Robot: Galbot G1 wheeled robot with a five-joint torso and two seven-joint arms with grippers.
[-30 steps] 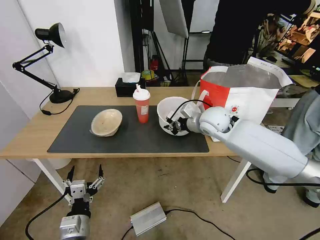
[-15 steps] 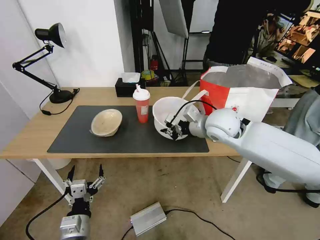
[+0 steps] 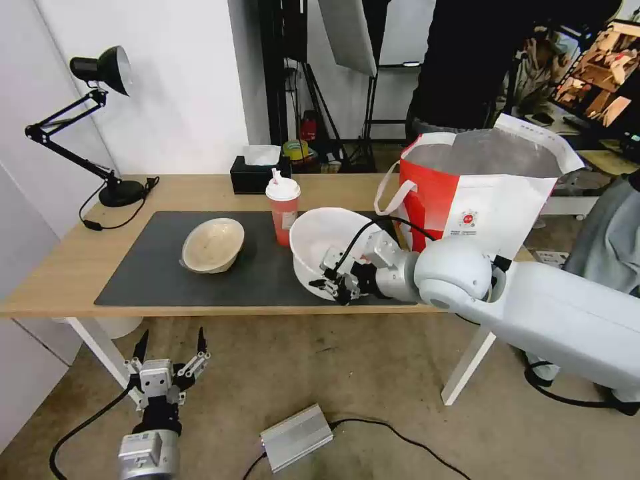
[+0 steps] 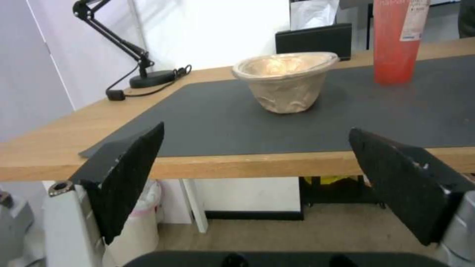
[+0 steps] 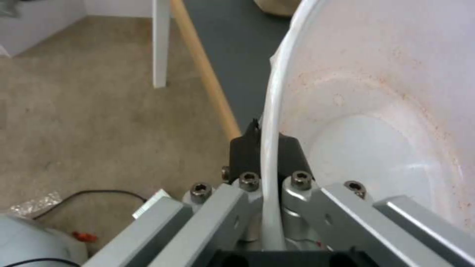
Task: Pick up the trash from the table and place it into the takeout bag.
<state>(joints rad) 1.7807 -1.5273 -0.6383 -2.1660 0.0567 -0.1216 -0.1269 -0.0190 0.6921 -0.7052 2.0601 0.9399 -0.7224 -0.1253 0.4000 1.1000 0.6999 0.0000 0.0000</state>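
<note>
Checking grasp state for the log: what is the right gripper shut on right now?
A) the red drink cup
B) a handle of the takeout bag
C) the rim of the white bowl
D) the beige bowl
C: in the right wrist view the right gripper pinches the thin rim of the white bowl, one finger inside and one outside.

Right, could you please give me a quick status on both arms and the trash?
Right tool shut on white bowl rim, bowl tilted. Left tool open, low in front of table. Red cup close beside bowl; takeout bag open behind.
</note>
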